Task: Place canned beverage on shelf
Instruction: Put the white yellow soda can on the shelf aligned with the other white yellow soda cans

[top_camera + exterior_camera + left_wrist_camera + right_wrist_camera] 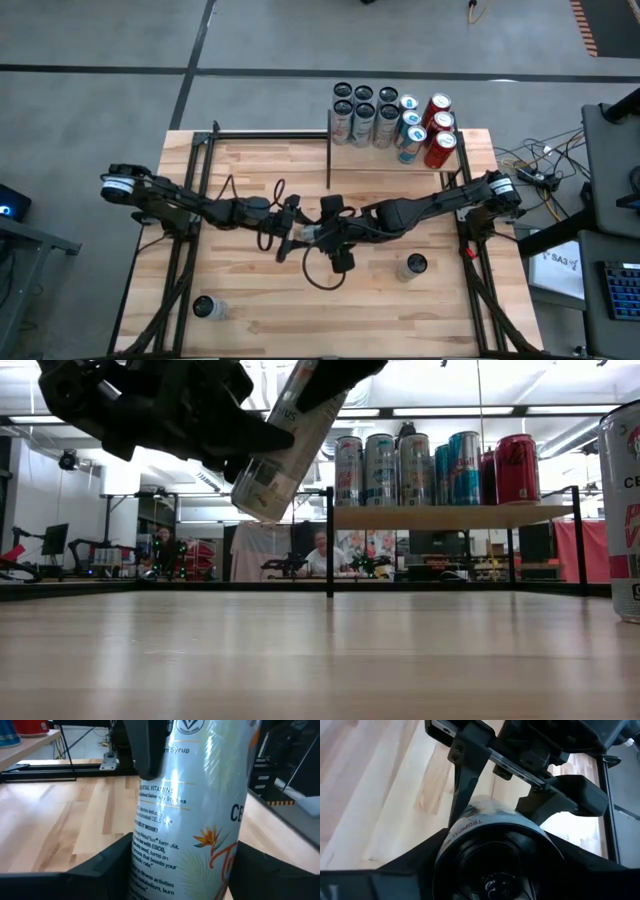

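A tall white beverage can (285, 445) with an orange flower print (200, 820) hangs tilted above the middle of the table, between both grippers. My left gripper (185, 870) comes from the table's left and is shut on its lower half. My right gripper (492, 865) comes from the right and above and is shut on its upper end. The shelf (450, 517), a light-wood board on thin black posts, stands at the table's far right and carries several upright cans (390, 120). My left gripper pinches the can's lower half (150, 865) between its two fingers (107, 870), one on each side of the round wall. The fingers come about level from the table's left and lie across the can. The can is tilted and clear of the table. My right gripper pinches the can's upper end (470, 822) between its two fingers (415, 867), which flank the rim. The fingers slant down from above and from the table's right and lie along the can. One finger (145, 750) reaches down the can's side.
One more can (413, 266) stands on the table right of centre and shows large at the low view's right edge (625, 510). Another can (207, 307) sits near the front left. A black cable (320, 272) loops in the air beside my right gripper.
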Available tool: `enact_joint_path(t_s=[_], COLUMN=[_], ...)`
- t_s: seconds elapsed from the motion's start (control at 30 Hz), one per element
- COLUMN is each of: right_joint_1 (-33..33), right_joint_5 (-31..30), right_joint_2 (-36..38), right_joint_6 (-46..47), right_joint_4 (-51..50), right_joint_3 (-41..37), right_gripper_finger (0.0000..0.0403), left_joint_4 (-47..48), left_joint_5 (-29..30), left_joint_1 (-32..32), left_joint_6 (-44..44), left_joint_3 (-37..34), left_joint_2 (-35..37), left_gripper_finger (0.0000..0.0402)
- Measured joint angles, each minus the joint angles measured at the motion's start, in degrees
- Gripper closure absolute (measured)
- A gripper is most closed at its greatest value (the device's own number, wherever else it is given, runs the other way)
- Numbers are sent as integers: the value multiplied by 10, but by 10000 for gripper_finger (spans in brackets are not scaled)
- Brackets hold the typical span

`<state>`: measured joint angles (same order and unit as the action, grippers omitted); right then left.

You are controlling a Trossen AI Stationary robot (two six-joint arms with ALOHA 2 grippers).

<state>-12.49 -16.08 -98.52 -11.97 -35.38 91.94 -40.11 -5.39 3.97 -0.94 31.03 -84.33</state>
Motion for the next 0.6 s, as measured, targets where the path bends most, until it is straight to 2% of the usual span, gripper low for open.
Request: enact_joint_path(t_s=[0.1, 0.23, 0.4, 0.6], right_joint_1=[0, 2, 0, -17], right_joint_5=[-1, -15, -19, -40], right_joint_2=[3, 18, 69, 154], right_joint_6=[19, 48, 73, 120], right_joint_4=[2, 5, -3, -19], right_joint_3=[0, 0, 0, -8], right_gripper_finger=[119, 78, 78, 80], left_joint_4=[-9, -14, -25, -83], left_joint_5=[2, 45, 64, 72], left_joint_1=[2, 3, 4, 21], left_joint_6=[-14, -18, -6, 21], left_joint_3=[0, 0, 0, -1], left_joint_2=[0, 5, 16, 18], left_gripper_finger=[169, 169, 169, 169])
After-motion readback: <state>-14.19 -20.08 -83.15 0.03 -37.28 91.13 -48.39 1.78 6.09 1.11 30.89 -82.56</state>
